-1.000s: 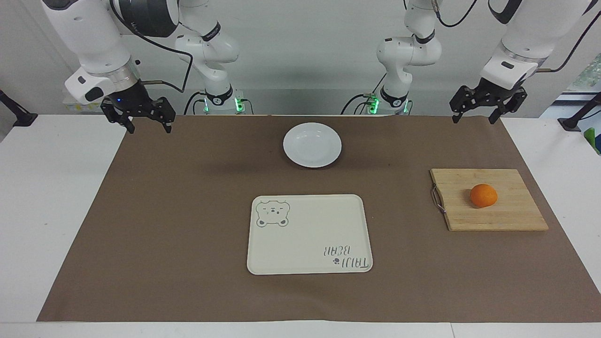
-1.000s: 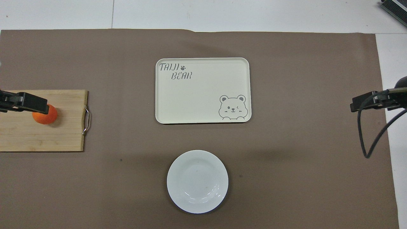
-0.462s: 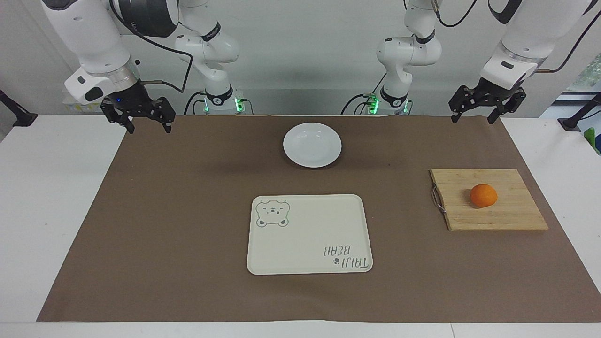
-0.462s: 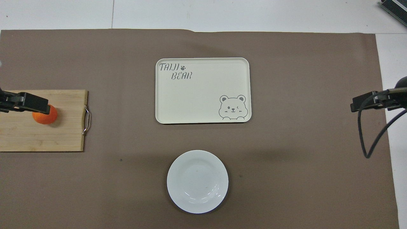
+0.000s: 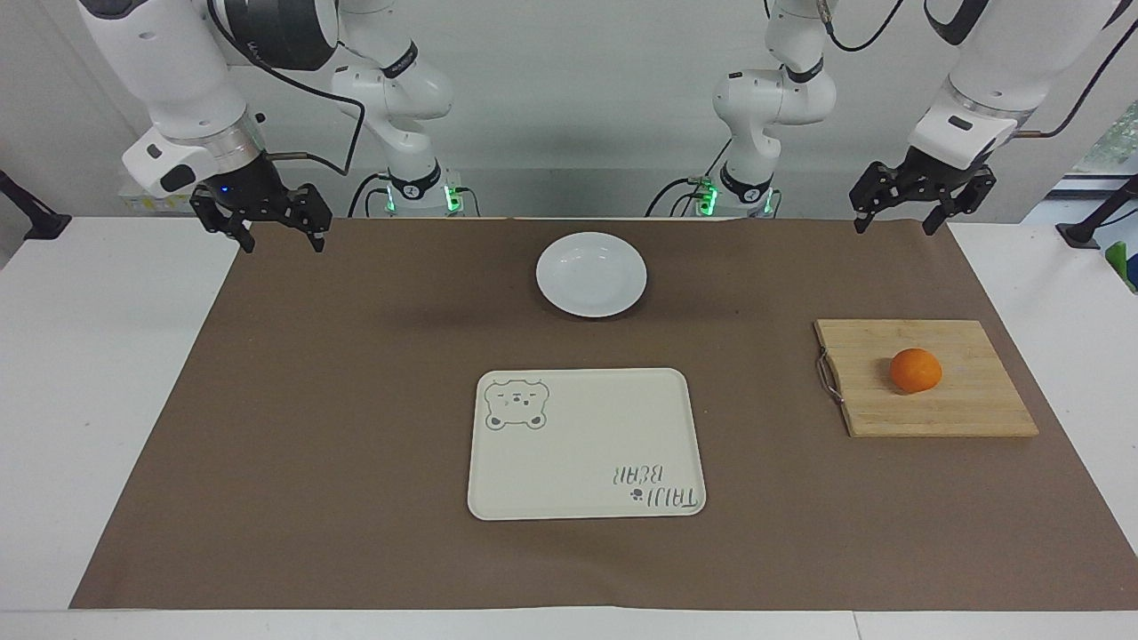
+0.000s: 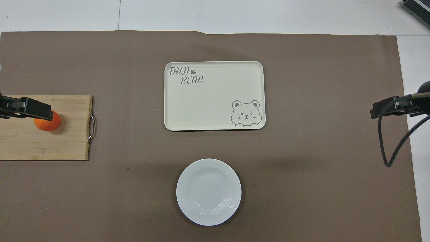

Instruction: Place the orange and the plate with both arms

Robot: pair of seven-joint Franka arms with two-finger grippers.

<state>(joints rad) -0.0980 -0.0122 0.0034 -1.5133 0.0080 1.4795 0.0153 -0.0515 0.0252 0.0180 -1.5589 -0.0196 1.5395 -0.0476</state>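
Note:
The orange (image 5: 916, 370) sits on a wooden cutting board (image 5: 969, 413) toward the left arm's end of the table. The white plate (image 5: 591, 274) lies on the brown mat, midway between the arms' bases. My left gripper (image 5: 896, 222) is open and empty, raised over the left arm's end of the mat, well above the orange. In the overhead view one of its fingers (image 6: 35, 110) overlaps the orange (image 6: 50, 125); the plate (image 6: 208, 191) shows there too. My right gripper (image 5: 279, 238) is open and empty, raised over the mat's edge at the right arm's end.
A cream rectangular tray with a bear drawing (image 5: 585, 443) lies farther from the robots than the plate; it also shows in the overhead view (image 6: 214, 95). The cutting board has a metal handle (image 5: 827, 377) on its side toward the tray. A cable (image 6: 383, 141) hangs from the right arm.
The left gripper has shifted very slightly. The right arm, orange, plate and tray have not moved.

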